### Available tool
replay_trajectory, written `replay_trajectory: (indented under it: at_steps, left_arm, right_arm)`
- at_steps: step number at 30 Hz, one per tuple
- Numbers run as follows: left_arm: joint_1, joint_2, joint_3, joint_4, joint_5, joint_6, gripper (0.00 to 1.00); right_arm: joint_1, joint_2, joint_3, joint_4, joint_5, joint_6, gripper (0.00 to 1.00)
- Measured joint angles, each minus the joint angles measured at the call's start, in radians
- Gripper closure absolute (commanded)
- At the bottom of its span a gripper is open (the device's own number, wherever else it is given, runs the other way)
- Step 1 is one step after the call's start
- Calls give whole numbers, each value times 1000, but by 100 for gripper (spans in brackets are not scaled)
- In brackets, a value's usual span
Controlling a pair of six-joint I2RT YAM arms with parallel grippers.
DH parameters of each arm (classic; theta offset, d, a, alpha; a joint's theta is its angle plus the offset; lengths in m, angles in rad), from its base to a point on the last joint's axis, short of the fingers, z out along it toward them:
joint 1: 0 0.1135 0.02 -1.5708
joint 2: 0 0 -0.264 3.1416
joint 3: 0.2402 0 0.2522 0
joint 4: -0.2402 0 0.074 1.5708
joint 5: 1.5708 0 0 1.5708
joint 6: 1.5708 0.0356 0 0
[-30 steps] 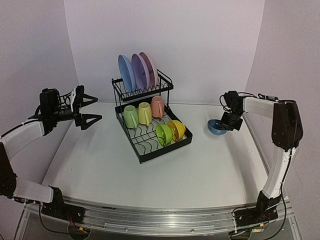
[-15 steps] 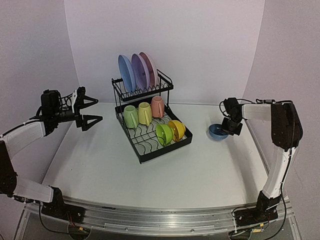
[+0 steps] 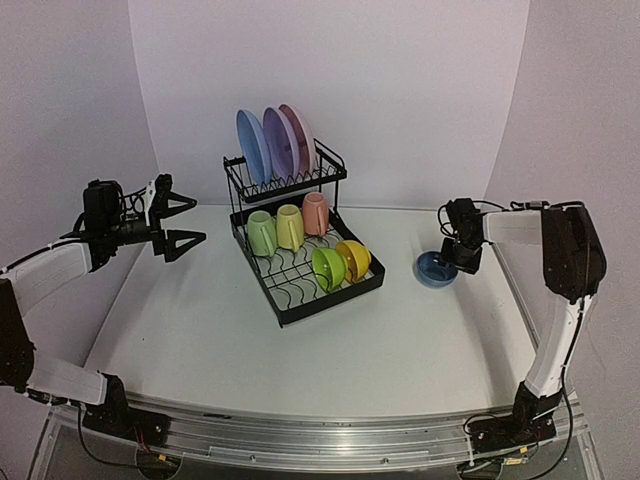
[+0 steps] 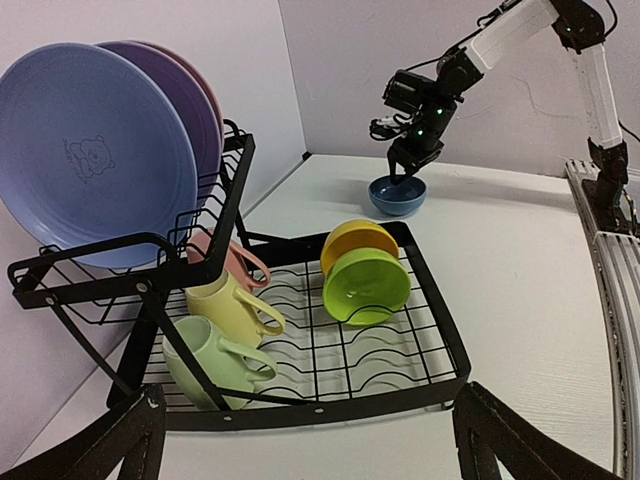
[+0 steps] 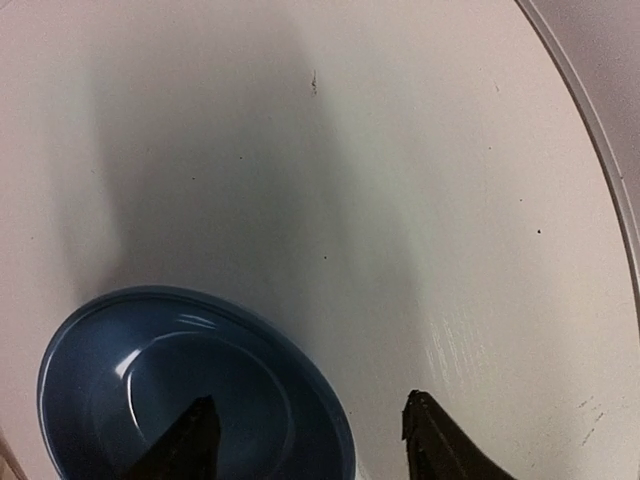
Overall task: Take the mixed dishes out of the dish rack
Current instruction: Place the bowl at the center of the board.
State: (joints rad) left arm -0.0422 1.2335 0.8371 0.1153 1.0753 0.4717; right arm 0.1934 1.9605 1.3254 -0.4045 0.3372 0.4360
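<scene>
Blue bowl [image 3: 436, 268]: upright on worktop [image 3: 300, 360], at 3 o'clock of rack [image 3: 333, 303], well apart.
Right hand [image 3: 455, 258]: parted, astride the bowl's rim, one finger inside, not pinching.
Risk: a slanted lift-off could hook the rim and tip or drag the bowl.
Left hand [image 3: 193, 220]: wide open, empty, at rack's 9 o'clock.
Rack risk: plates [image 3: 270, 145], mugs [image 3: 288, 228] sit close; a loose reach may knock neighbours.

No writing, brand or number can be read anywhere in these views. The one marking on show is a faint line-drawn emblem on the face of the blue plate [image 4: 110, 200], which stands upright on the upper shelf of the dish rack [image 4: 446, 322] (it resembles a small bear, and any lettering with it is too pale and small to make out).
</scene>
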Motion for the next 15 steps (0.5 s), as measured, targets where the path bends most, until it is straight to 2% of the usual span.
replay_trajectory:
  at_steps: [1,5,7,11,15]
  left_arm:
    - [0,0,0,0,-2,0,0]
    - [0,0,0,-1,-4,2,0]
    - [0,0,0,-1,-4,2,0]
    - [0,0,0,0,-5,1,0]
    - [0,0,0,3,-5,0,1]
  right_arm:
    - [1,-10,0,-3,-2,-8,16]
    - [24,-76,31,-55,12,-51,14]
    - [74,-86,120,-120,56,-86,17]
    - [231,-86,320,-229,117,-112,28]
    - [401,-73,478,-308,125,-88,31]
